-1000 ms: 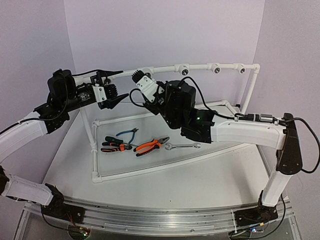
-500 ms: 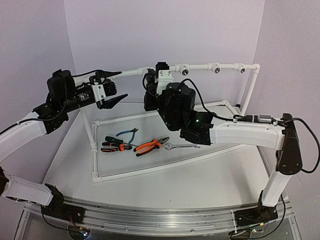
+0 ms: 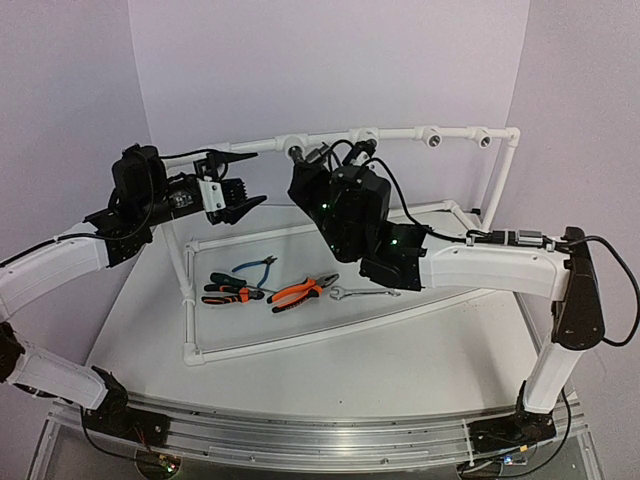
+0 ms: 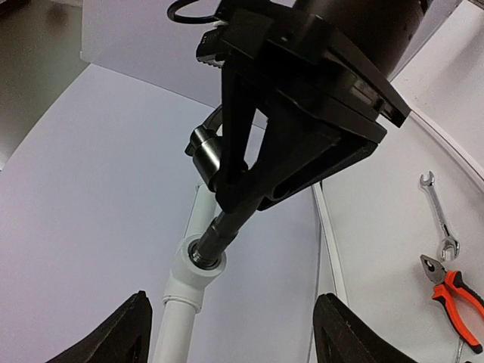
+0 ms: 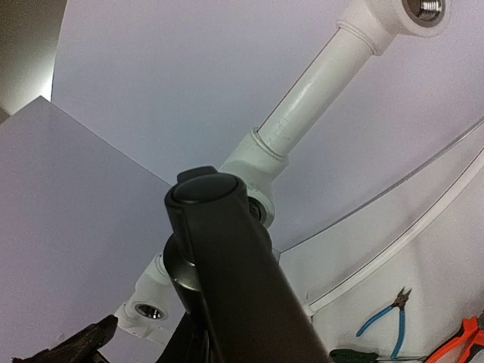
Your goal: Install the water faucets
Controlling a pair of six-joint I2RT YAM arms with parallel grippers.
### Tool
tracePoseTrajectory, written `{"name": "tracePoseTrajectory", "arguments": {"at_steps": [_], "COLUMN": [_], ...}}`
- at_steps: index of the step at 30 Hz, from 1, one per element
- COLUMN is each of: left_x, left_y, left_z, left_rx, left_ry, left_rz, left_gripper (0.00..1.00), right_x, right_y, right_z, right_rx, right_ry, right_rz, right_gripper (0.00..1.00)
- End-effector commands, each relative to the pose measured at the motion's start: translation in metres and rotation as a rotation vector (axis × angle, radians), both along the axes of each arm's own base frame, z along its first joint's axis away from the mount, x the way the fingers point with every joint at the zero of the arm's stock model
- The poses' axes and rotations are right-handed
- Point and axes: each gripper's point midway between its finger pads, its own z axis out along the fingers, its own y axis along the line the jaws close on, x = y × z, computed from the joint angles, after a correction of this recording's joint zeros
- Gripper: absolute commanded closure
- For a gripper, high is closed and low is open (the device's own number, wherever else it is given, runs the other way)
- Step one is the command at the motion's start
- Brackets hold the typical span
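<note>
Tap [image 4: 219,231]: a small dark metal tap, held up at the top rail of the white pipe frame [image 3: 500,180]. Its end sits in the mouth of a white fitting [image 4: 190,276] on that rail, and how deep it goes cannot be told. A short round knob juts from its side.
Right gripper [image 4: 238,203]: narrowed onto the tap's body, fingers pinching it from both sides, as the left wrist camera shows. The arm reaches up and across from the right side of the table [image 3: 400,370].
Left gripper [image 3: 250,177]: fingers spread wide with nothing between them. It hangs in the air just left of the tap, pointed toward it and clear of it.
Rail: three sockets [image 3: 432,136] with metal rings sit along it to the right of the tap.
Tools: orange-handled pliers [image 3: 300,292], a silver wrench [image 3: 365,293], blue-handled cutters [image 3: 255,266] and a dark-handled screwdriver [image 3: 230,290] lie close together on the table inside the frame, well below both grippers.
Backdrop: plain pale lilac walls [image 3: 330,60] behind and to either side.
</note>
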Motion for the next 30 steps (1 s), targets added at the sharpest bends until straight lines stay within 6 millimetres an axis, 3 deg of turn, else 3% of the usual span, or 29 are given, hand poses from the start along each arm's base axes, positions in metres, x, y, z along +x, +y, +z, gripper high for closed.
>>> {"name": "tracePoseTrajectory", "arguments": {"at_steps": [1, 7, 17, 25, 30], "left_x": [0.000, 0.011, 0.034, 0.059, 0.061], "left_y": [-0.008, -0.025, -0.052, -0.069, -0.072], "left_z": [0.021, 0.025, 0.023, 0.028, 0.015], "left_rx": [-0.011, 0.016, 0.080, 0.126, 0.172], "left_ry": [-0.151, -0.296, -0.495, -0.545, -0.538], "left_rz": [-0.048, -0.086, -0.139, -0.141, -0.146], "left_gripper": [0.25, 0.25, 0.25, 0.48, 0.68], "right_x": [0.018, 0.013, 0.009, 0.010, 0.010], "right_y": [-0.032, -0.030, -0.025, -0.023, -0.023], "right_z": [0.006, 0.011, -0.003, -0.005, -0.007], "right_rx": [0.326, 0.439, 0.561, 0.568, 0.571], "right_ry": [0.100, 0.139, 0.220, 0.228, 0.231], "right_rz": [-0.103, -0.056, -0.007, 0.004, -0.001], "right_gripper": [1.00, 1.00, 1.00, 1.00, 1.00]}}
